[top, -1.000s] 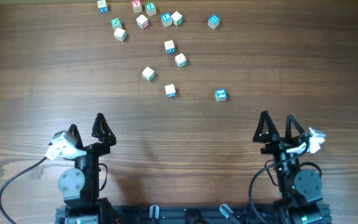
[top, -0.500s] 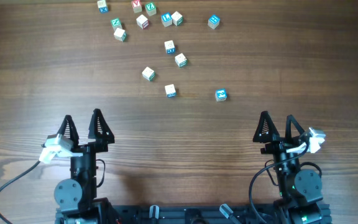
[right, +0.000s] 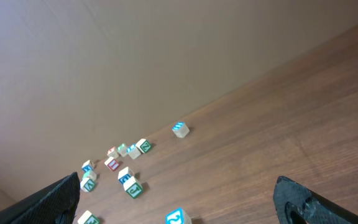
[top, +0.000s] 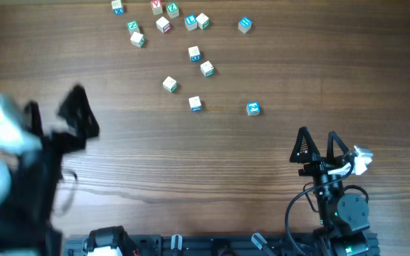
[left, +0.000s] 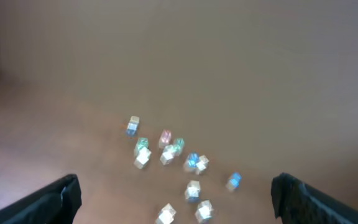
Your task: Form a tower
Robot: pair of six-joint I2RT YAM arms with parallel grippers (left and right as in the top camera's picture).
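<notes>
matt wood-grain table (top: 191, 171), pale wooden cubes (top: 195, 104)

Overhead: left arm (top: 16, 178) is one big smear, cut by the left edge. The left gripper (top: 54, 121) is a dark blur, finger shape unclear. Cube letters too small to read. Far red-marked cube (top: 156, 5) clipped at the top edge. Left wrist view soft all over: cubes (left: 166, 155) are just colour smudges. Fingertips (left: 61, 199) cropped at the bottom corners. Right wrist: near blue cube (right: 177, 218) clipped by the bottom edge.
</notes>
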